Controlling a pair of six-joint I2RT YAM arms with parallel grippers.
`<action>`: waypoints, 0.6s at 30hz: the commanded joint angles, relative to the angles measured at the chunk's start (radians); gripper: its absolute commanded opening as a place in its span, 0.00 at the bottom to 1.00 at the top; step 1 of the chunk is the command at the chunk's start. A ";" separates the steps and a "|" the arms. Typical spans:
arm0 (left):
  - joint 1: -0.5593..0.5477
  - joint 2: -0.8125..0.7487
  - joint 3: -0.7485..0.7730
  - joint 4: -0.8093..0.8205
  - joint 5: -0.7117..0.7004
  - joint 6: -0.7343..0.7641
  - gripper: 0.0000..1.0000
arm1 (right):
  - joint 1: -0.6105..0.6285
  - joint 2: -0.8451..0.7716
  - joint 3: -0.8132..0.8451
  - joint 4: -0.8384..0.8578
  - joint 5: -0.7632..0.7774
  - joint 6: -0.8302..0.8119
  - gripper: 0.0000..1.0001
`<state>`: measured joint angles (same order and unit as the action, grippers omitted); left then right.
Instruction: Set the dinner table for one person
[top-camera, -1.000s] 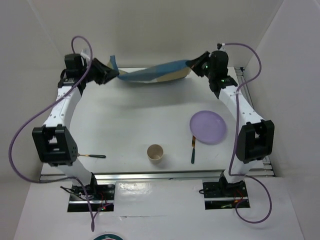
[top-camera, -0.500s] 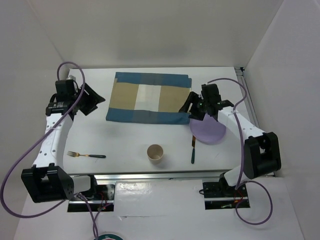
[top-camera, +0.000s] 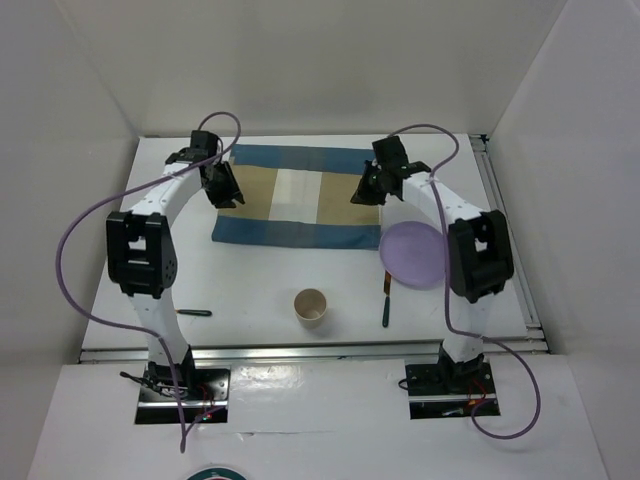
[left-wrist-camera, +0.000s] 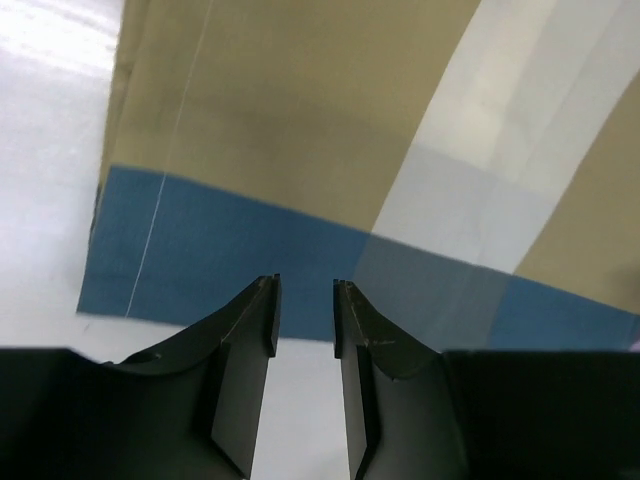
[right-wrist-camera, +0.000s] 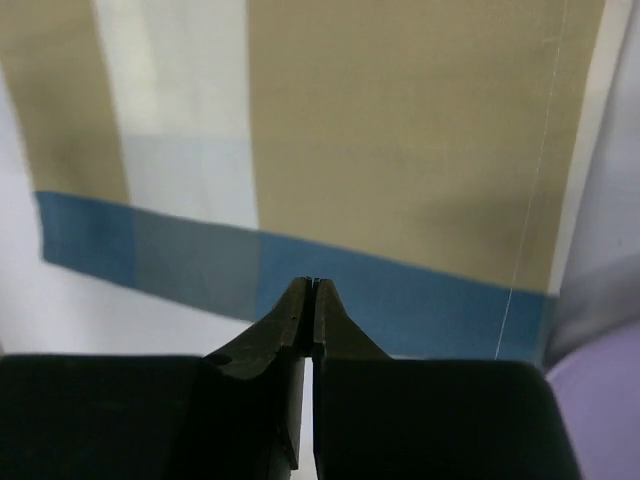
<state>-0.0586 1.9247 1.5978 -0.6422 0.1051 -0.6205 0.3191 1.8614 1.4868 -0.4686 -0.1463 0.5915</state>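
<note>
Soft, even light fills the white enclosure in the overhead view, leaving the worktop (top-camera: 250, 280) bright and close to washed out. Only faint, soft-edged shadows lie under the arms and beside the paper cup (top-camera: 311, 306), and no hard glare shows. That view is sharp from edge to edge, its lines straight. In the left wrist view the placemat (left-wrist-camera: 300, 120) is soft and slightly blurred, and the left tool (left-wrist-camera: 305, 287) is dark, near silhouette. The right wrist view is equally soft, with the right tool (right-wrist-camera: 313, 285) almost black against the cloth.
</note>
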 joint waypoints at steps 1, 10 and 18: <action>-0.036 0.091 0.100 -0.037 -0.036 0.047 0.45 | 0.029 0.150 0.105 -0.051 0.030 -0.012 0.01; -0.049 0.217 0.074 -0.031 -0.027 0.021 0.42 | 0.077 0.294 0.104 -0.053 -0.010 -0.002 0.00; -0.017 0.102 -0.232 -0.033 -0.007 0.010 0.42 | 0.150 0.156 -0.193 0.001 -0.012 0.027 0.00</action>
<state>-0.0845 2.0624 1.4960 -0.6044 0.1120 -0.6098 0.4137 2.0594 1.4090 -0.4252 -0.1699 0.6186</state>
